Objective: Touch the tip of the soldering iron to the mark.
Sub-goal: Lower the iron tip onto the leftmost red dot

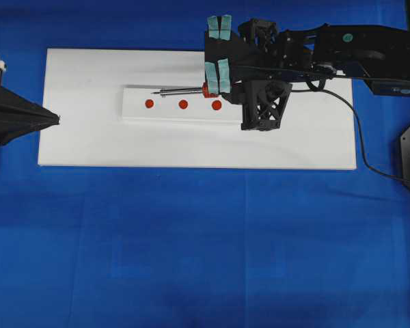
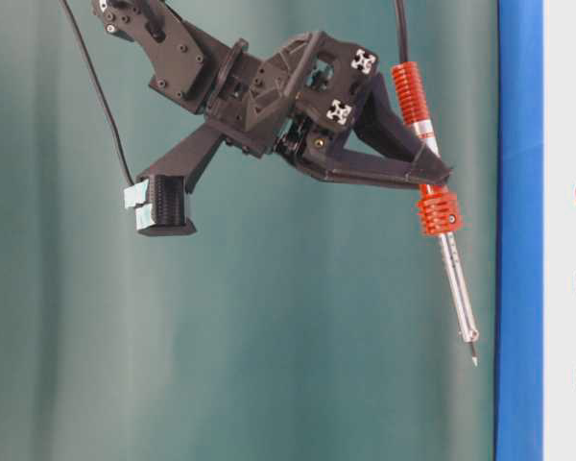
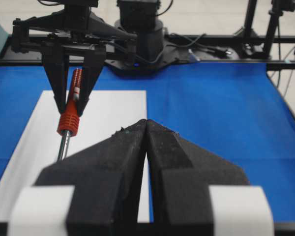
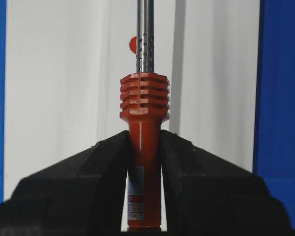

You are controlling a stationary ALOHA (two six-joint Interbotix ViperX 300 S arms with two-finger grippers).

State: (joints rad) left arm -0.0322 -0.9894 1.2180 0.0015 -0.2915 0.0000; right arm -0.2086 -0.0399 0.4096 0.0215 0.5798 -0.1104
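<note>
Blue cloth underlies a white rectangular board (image 1: 89, 143). Left black gripper (image 3: 146, 129), pressed together, idles at frame left. Right black gripper (image 4: 144, 142) pinches the red-handled, metal-shafted soldering iron (image 1: 181, 90), holding its tip clear of the white block's leftmost red mark, apparently for lowering.

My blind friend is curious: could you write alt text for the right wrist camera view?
Black gripper clamps the red-orange handle of a soldering iron, its perforated metal shaft pointing up over a white board. A red dot peeks out left of the shaft.
</note>
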